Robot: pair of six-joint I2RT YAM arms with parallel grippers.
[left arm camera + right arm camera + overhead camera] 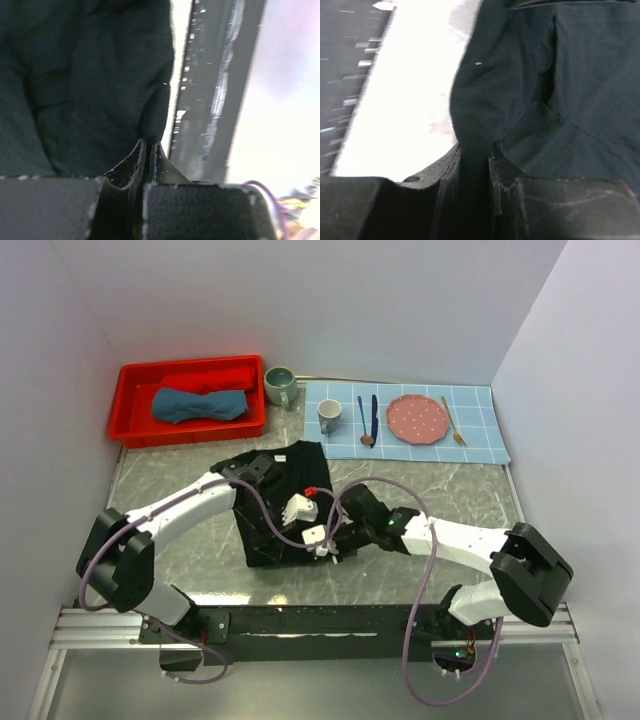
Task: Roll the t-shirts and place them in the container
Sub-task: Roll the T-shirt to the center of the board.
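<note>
L fingers (129,167) shut, pinching soft black t-shirt (75,75) edge | R fingers (442,172) clamping thick crumpled fold

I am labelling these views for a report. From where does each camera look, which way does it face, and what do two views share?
Top external: above and behind the bases, looking down on the table; left arm and right arm reach over the black t-shirt.
Left wrist: on that wrist, facing past the left gripper, shut on the shirt.
Right wrist: likewise; the right gripper pinches the shirt.
Shared: the black t-shirt.
</note>
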